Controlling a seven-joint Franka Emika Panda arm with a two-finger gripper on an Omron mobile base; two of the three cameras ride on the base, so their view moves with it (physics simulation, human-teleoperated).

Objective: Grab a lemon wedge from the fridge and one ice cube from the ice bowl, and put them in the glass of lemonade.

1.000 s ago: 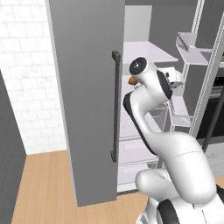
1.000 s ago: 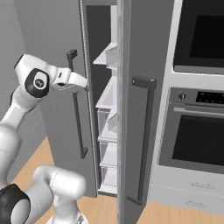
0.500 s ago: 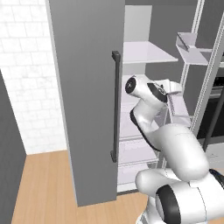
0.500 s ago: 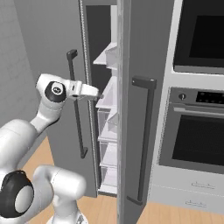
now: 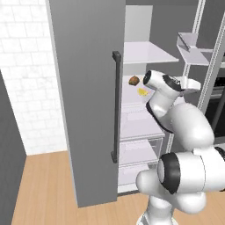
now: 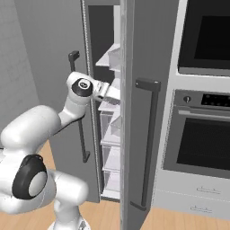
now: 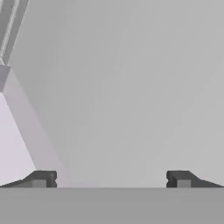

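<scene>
Writing is nowhere legible on the fridge (image 5: 83, 88), a tall matte grey cabinet whose right door stands swung open, its long dark bar handle (image 5: 115, 107) running vertically down the door's edge. Inside are white shelves (image 5: 147, 52) and clear drawers (image 5: 136, 151) lower down. On a middle shelf lies the lemon wedge (image 5: 142, 92), a tiny bright yellow piece, just beside a small brown roundish lump (image 5: 133, 80) that sits a little above and left of it in the left base view. The white arm reaches into the open compartment at about that shelf's height, its hand partly hidden past the fridge's right door (image 6: 134, 112) in the right base view. In the hand view the fingers (image 7: 41, 178) stand wide apart with nothing between them, facing a plain grey inner surface. A black-fronted wall oven (image 6: 204, 143) stands to the fridge's right.
</scene>
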